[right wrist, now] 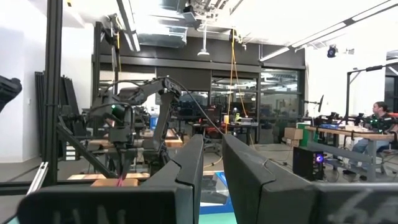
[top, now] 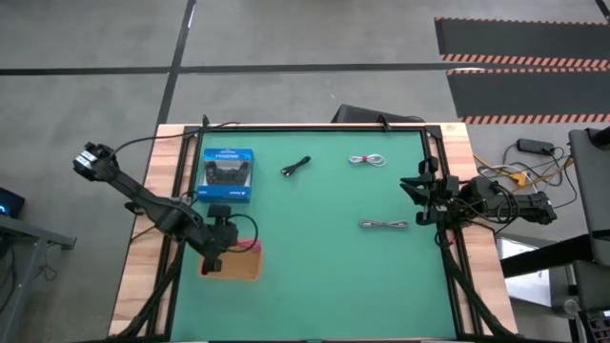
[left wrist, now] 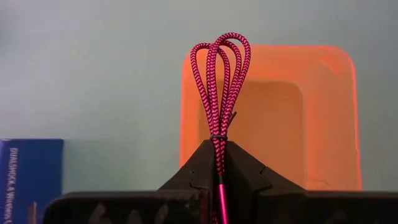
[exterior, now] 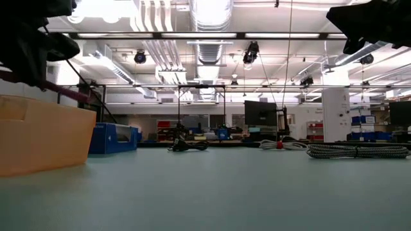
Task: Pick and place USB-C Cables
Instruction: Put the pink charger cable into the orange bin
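My left gripper [top: 217, 252] is shut on the red-pink cable [left wrist: 221, 68] above the flat orange tray [top: 240, 270], which also shows in the left wrist view [left wrist: 323, 118]. The black cable [top: 296, 166], the white cable [top: 367, 160] and the grey cable [top: 384, 225] lie on the green mat. My right gripper [top: 419, 195] is nearly shut and empty at the mat's right edge, between the white and grey cables. My left gripper pinches the red-pink cable bundle between its two fingers, just behind the bundle's thin tie band [left wrist: 217, 142]. The fingers lie along the bundle. The loops [left wrist: 222, 56] stick out past the fingertips, lifted clear above the tray.
A blue box [top: 227, 174] picturing a black controller stands at the mat's far left, just beyond the tray. The mat's middle and near part are bare green [top: 324, 276]. A black frame rail [top: 315, 127] runs round the mat.
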Robot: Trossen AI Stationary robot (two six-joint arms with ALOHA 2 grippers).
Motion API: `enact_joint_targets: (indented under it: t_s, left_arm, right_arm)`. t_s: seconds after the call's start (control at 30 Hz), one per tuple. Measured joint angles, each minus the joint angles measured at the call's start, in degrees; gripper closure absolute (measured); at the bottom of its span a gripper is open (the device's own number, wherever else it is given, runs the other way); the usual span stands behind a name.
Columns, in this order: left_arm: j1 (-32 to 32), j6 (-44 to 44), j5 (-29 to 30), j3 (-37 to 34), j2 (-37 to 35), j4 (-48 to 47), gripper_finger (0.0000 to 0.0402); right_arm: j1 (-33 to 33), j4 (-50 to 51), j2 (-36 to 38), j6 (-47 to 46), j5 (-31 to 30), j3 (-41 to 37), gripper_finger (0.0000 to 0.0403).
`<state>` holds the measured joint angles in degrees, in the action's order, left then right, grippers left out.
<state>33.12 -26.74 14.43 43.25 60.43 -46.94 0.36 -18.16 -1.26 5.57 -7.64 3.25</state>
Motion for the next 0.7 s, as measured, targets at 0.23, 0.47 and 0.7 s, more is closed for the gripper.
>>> enact_joint_targets:
  t_s: [0.23, 0.47, 0.7]
  left_arm:
    - [0.00, -0.04, -0.91, -1.63, 0.16, 1.52, 0.0393]
    - [0.00, 0.01, -0.93, -1.65, 0.25, 1.51, 0.0391]
    - [0.00, -0.02, -0.93, -1.65, 0.16, 1.51, 0.0390]
  right_arm:
    - [-0.01, 1.13, -0.04, -0.01, -0.02, 0.00, 0.0351]
    - [-0.01, 1.26, -0.04, -0.28, -0.02, 0.00, 0.0351]
    - [-0.01, 1.25, -0.04, -0.60, -0.02, -0.02, 0.0351]
